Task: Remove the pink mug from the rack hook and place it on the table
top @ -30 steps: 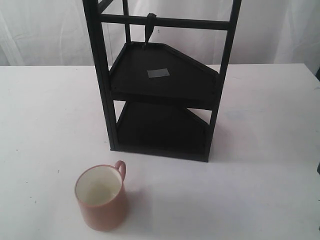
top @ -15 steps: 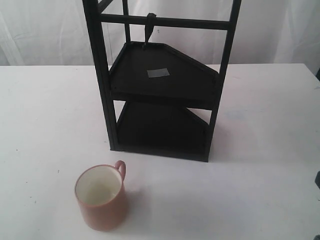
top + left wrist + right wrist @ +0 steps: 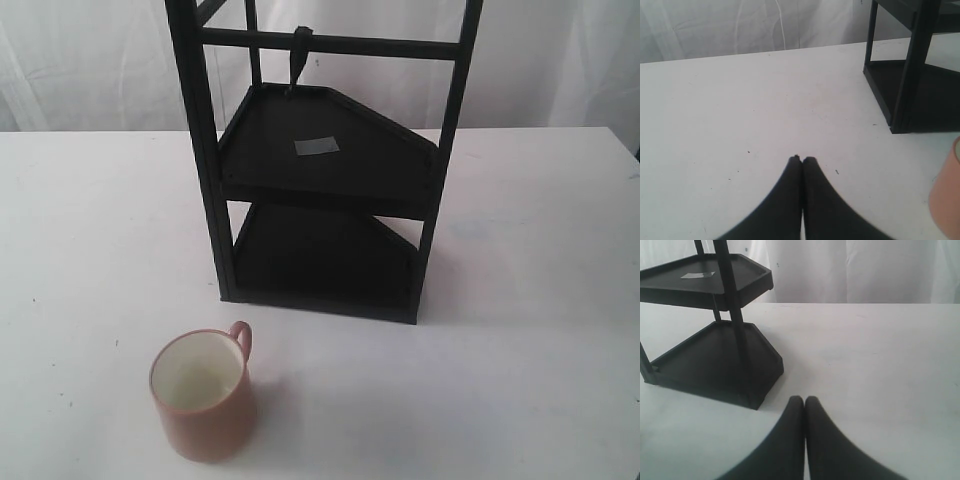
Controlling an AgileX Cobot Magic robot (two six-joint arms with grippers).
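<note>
The pink mug (image 3: 202, 398) stands upright on the white table (image 3: 90, 230), in front of the black rack (image 3: 325, 160) and a little to its left, its handle turned toward the rack. A sliver of the pink mug (image 3: 946, 196) shows at the edge of the left wrist view. The rack hook (image 3: 298, 55) hangs bare from the upper crossbar. My left gripper (image 3: 801, 159) is shut and holds nothing, well above the table beside the rack (image 3: 910, 70). My right gripper (image 3: 804, 399) is shut and holds nothing, near the rack (image 3: 715, 340). Neither gripper appears in the exterior view.
A white curtain (image 3: 80, 60) hangs behind the table. The rack's upper tray carries a small grey tape patch (image 3: 317, 146). Tiny dark specks (image 3: 749, 151) dot the tabletop.
A dark shape at the right edge of the exterior view has slipped out of the frame. The mug and the rack have not moved.
</note>
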